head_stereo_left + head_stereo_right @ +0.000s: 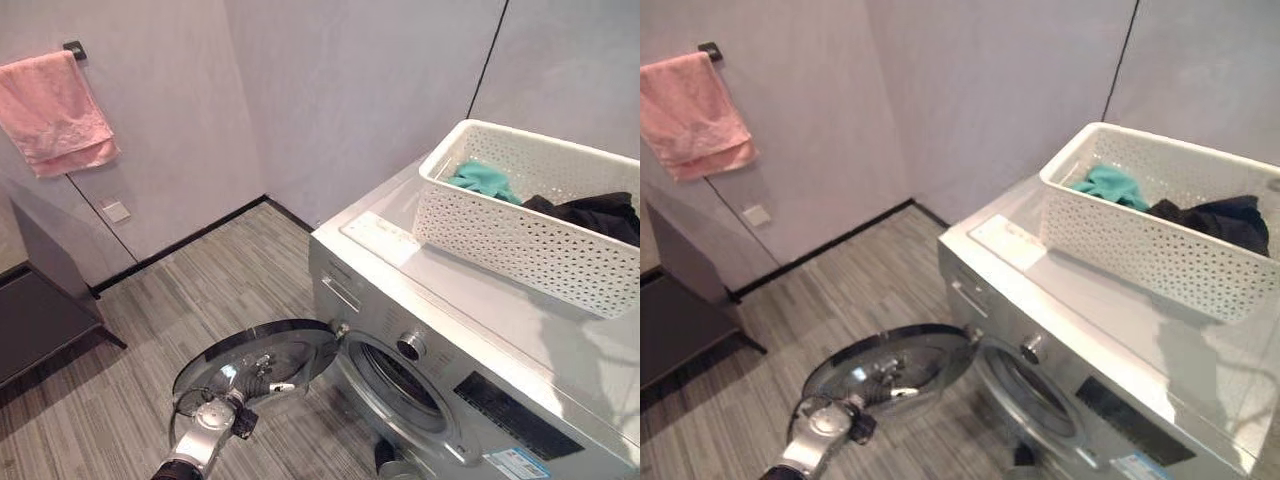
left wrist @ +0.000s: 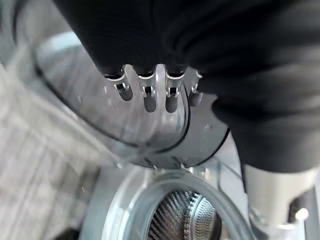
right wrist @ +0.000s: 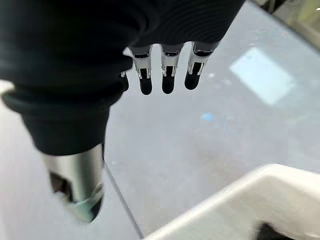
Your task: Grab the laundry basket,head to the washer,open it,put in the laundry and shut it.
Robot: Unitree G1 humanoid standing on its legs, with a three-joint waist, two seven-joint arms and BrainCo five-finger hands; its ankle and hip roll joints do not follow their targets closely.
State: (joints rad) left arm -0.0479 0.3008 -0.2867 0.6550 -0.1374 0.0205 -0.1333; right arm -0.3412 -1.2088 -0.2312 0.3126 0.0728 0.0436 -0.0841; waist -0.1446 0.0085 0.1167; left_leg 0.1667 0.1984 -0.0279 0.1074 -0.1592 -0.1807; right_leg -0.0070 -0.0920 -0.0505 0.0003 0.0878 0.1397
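Left eye view, one basket (image 1: 520,235) atop one washer (image 1: 470,330), two garments, left hand (image 1: 262,375) fingers straight at door (image 1: 250,360), right hand (image 3: 165,70) relaxed.

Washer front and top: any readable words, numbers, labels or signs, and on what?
None can be read.
Sticker on the washer front: print too small.
Dark display panel: blank.
Detergent drawer: no legible marking.
White patch on the top: print blurred.

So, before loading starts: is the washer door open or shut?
Open. The washer door is swung wide off the drum opening, the left robot hand against its inner side.
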